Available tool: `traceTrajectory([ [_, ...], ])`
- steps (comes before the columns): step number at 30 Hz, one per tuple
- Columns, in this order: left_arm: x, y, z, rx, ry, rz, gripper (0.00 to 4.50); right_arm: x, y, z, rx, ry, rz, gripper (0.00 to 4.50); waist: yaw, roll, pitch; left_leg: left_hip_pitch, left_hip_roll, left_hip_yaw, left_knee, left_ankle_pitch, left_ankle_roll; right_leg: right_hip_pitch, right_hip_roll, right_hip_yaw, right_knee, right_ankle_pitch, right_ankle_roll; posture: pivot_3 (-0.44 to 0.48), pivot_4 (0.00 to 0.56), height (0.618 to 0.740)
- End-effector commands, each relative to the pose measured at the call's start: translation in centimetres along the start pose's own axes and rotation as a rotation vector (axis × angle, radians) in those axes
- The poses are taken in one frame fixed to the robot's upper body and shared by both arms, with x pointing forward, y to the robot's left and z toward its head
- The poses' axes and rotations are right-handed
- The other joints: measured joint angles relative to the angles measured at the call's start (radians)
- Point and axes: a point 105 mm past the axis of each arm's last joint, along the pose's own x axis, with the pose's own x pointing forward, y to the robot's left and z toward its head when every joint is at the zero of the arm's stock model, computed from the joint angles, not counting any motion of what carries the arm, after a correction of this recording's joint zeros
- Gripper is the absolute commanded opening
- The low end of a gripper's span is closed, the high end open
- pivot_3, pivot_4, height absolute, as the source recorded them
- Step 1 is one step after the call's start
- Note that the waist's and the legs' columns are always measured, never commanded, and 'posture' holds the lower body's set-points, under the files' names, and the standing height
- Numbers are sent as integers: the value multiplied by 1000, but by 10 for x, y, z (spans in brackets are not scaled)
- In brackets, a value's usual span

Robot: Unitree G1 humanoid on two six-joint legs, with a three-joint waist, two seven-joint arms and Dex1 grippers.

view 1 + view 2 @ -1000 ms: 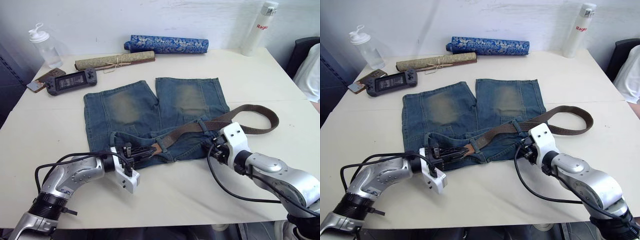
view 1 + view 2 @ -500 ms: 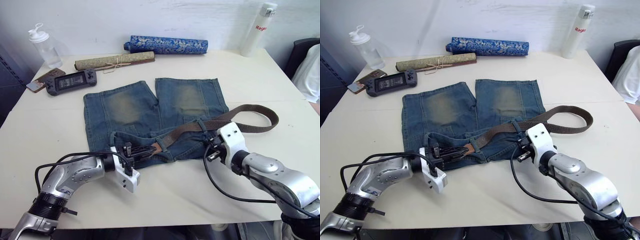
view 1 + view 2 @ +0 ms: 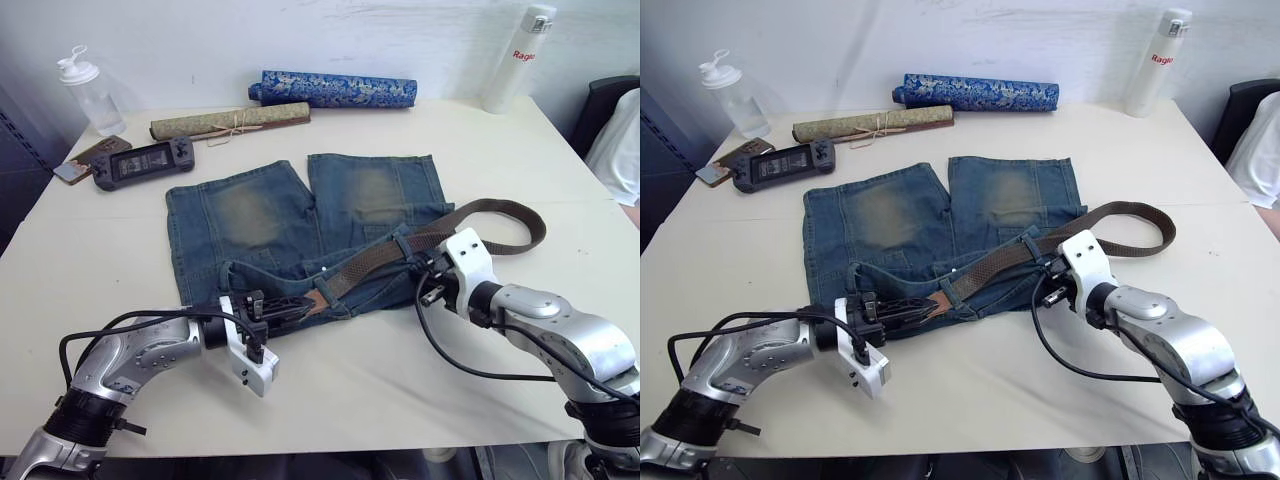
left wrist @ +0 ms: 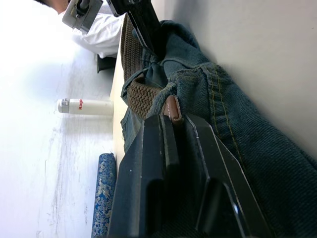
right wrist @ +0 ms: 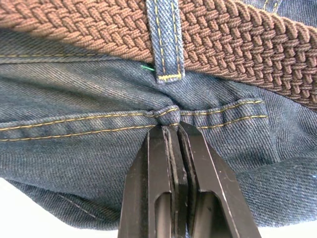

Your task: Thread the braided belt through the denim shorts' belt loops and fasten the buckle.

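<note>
The left gripper (image 4: pixel 171 129) pinches the dark-brown braided belt's (image 3: pixel 480 210) reddish leather tip (image 4: pixel 172 106); the right gripper (image 5: pixel 172 130) clamps the faded blue denim shorts' (image 3: pixel 250 215) waistband. Best pull the tip flat along the waistband, keeping the right pinch firm under the belt loop (image 5: pixel 165 39).

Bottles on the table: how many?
2: a clear bottle at the far left corner, a white bottle at the far right, both upright.

White table (image 3: pixel 330 400), bearing all items below.
Clear plastic bottle (image 3: pixel 88 95), white cap, upright at the far left corner.
Phone (image 3: pixel 92 158), flat, just beside a dark handheld game console (image 3: pixel 145 162).
Tan rolled mat (image 3: pixel 228 120), tied with string, lying beside a blue patterned roll (image 3: pixel 335 88) along the far edge.
White bottle (image 3: pixel 517 58), red lettering, upright at the far right.
</note>
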Motion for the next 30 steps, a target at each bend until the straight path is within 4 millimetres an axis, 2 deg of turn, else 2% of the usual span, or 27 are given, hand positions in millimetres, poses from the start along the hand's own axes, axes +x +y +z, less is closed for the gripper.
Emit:
traceTrajectory([
  [1, -13, 10, -6, 24, 41, 24, 0, -17, -70, -27, -9, 140, -334, 100, 0, 0, 0, 0, 0, 0, 0, 0, 0, 0, 0, 0, 0, 0, 0, 0, 150, 637],
  [8, -2, 2, -14, -26, 61, 21, 0, -10, -40, -23, 35, 110, -224, 100, 2, 0, 0, 0, 0, 0, 0, 0, 0, 0, 0, 0, 0, 0, 0, 0, 150, 637],
  [10, 0, -3, -17, -53, 74, 12, 0, -9, -21, -18, 92, 67, -134, 100, 3, 0, 0, 0, 0, 0, 0, 0, 0, 0, 0, 0, 0, 0, 0, 0, 150, 637],
  [12, 0, -5, -18, -68, 79, 6, 0, -10, -10, -15, 141, 49, -88, 100, 3, 0, 0, 0, 0, 0, 0, 0, 0, 0, 0, 0, 0, 0, 0, 0, 150, 637],
  [16, 1, -5, -19, -67, 78, 13, 0, -24, -12, 3, 302, -83, -92, 100, 5, 0, 0, -1, 0, -1, 0, 0, 0, 0, 0, 0, 0, 0, 0, 0, 150, 637],
  [20, 2, -2, -20, -67, 76, 26, 0, -38, -17, 13, 332, -124, -92, 1400, 7, 3, 2, -1, -1, 0, 0, 0, 0, 0, 0, 1, 0, 0, 0, 0, 150, 637],
  [23, 4, -1, -20, -72, 70, 33, 0, -45, -11, 18, 296, -127, -46, 2976, 2, 4, 2, -1, -1, 0, 0, 0, 0, -1, 0, 0, 0, 0, 0, 0, 150, 637],
  [26, 5, -4, -19, -96, 58, 23, 0, -45, -6, 18, 239, -107, -25, 4366, 0, 5, 3, -1, 0, 0, -1, 0, 0, -1, 0, 0, 0, 0, 0, 0, 150, 637],
  [30, 2, -2, -16, -136, 42, 38, 0, -39, -4, 6, 188, -45, -45, 4366, 0, 5, 3, -1, 0, 0, 0, 0, 0, -1, 0, 0, 0, 0, 0, 0, 150, 637],
])
